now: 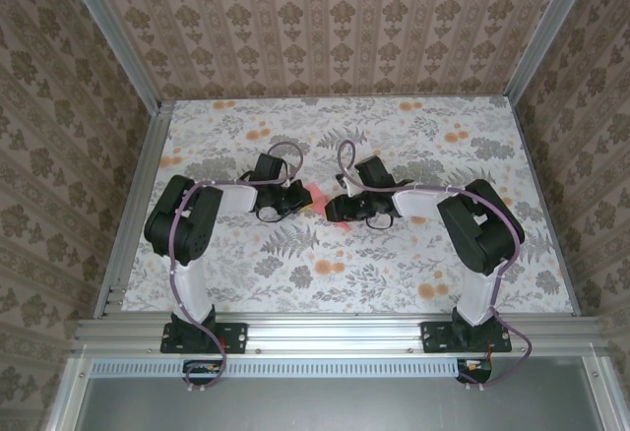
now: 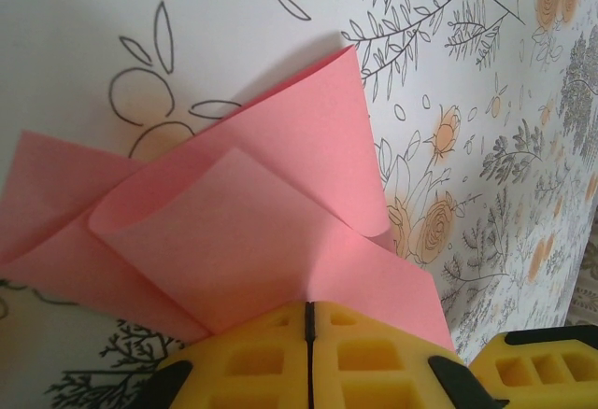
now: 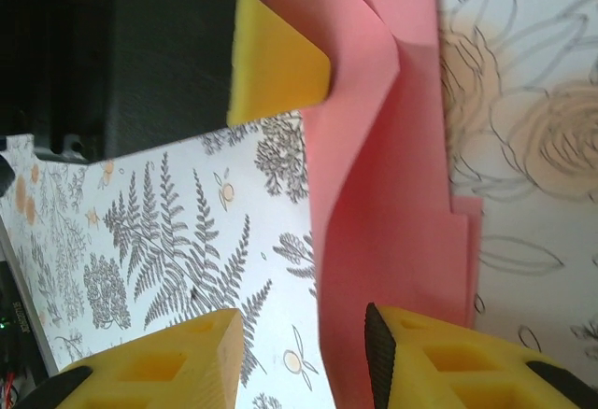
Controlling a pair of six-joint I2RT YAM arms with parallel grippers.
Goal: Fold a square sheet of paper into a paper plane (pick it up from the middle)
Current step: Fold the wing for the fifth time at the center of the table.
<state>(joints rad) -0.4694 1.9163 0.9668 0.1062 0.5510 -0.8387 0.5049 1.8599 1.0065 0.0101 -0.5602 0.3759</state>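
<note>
Left gripper (image 2: 308,325), hard up against its wrist lens: yellow pads pressed flat together with no gap, pinching the near edge of the paper (image 2: 280,241). The paper rises out of the pinch partly folded. One flap curls over in a soft roll and a corner stands up off the table (image 2: 84,45).

Right gripper (image 3: 304,358): jaws part-way apart, holding nothing. The paper's long edge runs into the gap beside one finger (image 3: 420,353); cannot tell if they touch.

Top view: paper sits mid-table between the two grippers, a sliver of pink.

Handling, judged: very light, thin and limp. It bows under its own weight and will take a crease wherever it is pinched. Likely slides on the printed table. Doubled layers near a fold look stiffer and are the better place to grip; a single-layer corner would flop.

Hidden: the edge inside the left pads, and how many folds are made. The outline is cut off in both wrist views and covered by the wrists from above.
</note>
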